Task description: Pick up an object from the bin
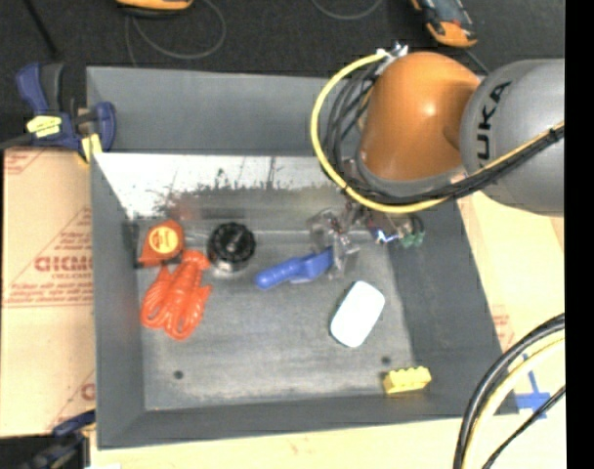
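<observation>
1. Six small things lie loose on the floor of the grey bin point(268, 355) in the camera view. They lie flat and mostly apart from each other, so I think each one can be reached alone.
2. The gripper point(338, 240) hangs near the back of the bin, a bit right of the middle. It sits under the arm's big orange cover point(414, 115). The arm comes in from the right side, so the gripper is on that side of the things.
3. Right below the gripper is the right end of a long blue thing point(292, 271). It looks like a small plastic tool or handle. It lies in the middle of the bin.
4. The blue thing's long side runs left to right. It is a little tilted: the left end points down toward the front of the bin, and the right end points up toward the gripper.
5. I cannot tell if the gripper is open or closed, or if it touches the blue thing.
6. A white oval thing point(358, 314) lies just beside the blue one, toward the front right. A black round thing point(231, 244) lies near its left end.
7. Farther left are an orange tape measure point(163, 241) and a red-orange rubbery toy point(178, 297). A yellow brick point(406, 380) lies well apart in the front right corner.
</observation>
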### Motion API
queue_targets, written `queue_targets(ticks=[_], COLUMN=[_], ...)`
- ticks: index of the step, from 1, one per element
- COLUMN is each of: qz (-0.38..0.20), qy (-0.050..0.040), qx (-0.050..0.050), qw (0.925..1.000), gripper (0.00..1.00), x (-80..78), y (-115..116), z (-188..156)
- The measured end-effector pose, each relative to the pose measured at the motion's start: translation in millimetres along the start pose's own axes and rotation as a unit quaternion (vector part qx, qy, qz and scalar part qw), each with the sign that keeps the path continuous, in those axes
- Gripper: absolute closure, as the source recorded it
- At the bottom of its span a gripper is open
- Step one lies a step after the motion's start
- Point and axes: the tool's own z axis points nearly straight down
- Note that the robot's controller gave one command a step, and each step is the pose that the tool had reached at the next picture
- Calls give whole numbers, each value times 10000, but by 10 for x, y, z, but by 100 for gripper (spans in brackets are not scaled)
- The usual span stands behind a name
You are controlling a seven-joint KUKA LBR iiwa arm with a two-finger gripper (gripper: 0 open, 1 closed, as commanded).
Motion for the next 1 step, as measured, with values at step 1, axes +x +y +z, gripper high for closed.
queue_targets(ticks=[1], qz=[-14], qy=[-9], qx=[1], qw=[10000], gripper=[100], x=[-112], y=[-15], z=[-73])
